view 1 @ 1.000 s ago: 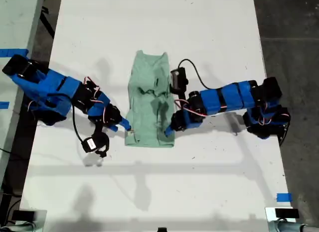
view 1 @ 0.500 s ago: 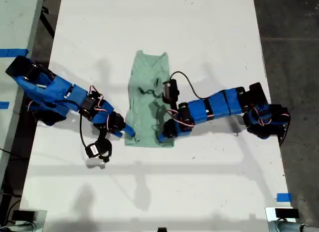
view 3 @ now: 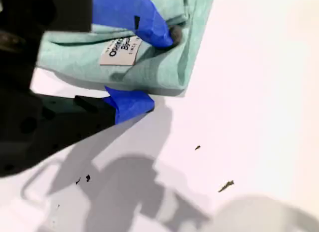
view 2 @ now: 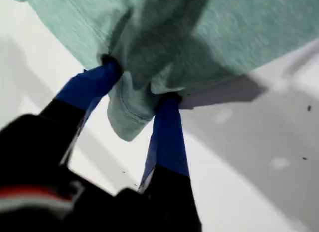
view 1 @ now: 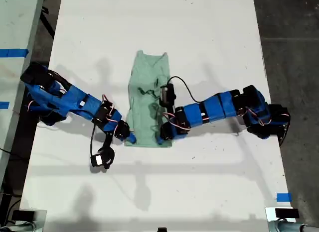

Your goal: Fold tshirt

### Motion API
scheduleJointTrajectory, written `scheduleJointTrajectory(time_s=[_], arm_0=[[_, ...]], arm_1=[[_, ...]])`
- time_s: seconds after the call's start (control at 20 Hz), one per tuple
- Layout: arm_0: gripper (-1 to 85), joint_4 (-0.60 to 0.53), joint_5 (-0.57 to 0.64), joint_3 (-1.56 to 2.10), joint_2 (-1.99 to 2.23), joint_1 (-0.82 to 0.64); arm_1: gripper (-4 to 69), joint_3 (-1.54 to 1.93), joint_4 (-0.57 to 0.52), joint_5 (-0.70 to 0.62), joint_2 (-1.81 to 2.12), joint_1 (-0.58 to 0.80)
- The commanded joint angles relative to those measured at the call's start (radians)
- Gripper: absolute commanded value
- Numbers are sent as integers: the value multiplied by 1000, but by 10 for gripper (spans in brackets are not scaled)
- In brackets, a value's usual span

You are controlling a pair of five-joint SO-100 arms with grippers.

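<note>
My first hand (view 2: 139, 100) pinched a bunched fold at the tshirt (view 1: 148, 105) hem. My second hand (view 3: 144, 70) gripped the hem corner beside a white label (view 3: 118, 50). Tshirt lay folded lengthwise, mid white counter (view 1: 199, 33).

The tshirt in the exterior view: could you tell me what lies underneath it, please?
The tshirt lies folded into a narrow strip on the white table, which shows all around it. Whatever sits directly beneath the fabric is covered. Both grippers are at its near corners.
</note>
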Motion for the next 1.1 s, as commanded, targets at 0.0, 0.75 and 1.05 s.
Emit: scheduleJointTrajectory(time_s=[0.0,0.75,1.05], arm_0=[[114,14,87,-49,-5,-31],[1,126,-63,-453,-35,199],[1,164,-114,-538,-12,238]], arm_1=[[29,-35,-34,5,0,-25],[-6,-41,63,25,212,-225],[-6,-74,92,-3,265,-221]])
